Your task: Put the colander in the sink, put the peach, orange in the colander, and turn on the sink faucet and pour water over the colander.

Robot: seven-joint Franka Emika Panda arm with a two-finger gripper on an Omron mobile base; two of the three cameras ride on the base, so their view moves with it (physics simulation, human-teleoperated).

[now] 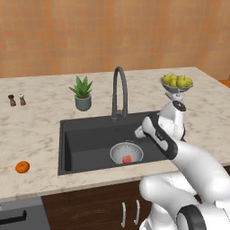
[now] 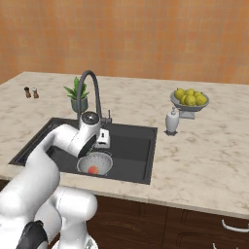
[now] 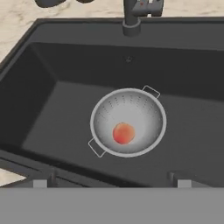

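With peach (image 3: 124, 133) sitting in colander (image 3: 128, 122) and fingers (image 3: 40, 183) spread empty over sink (image 3: 52, 109), next up orange (image 1: 22, 167): likely firm, light, rolls easily, grab across widest middle

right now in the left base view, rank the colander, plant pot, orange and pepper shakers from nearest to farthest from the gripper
1. colander, in the sink just below the gripper, left of it.
2. plant pot, on the counter behind the sink's left half.
3. orange, on the front counter far left.
4. pepper shakers, back left counter.
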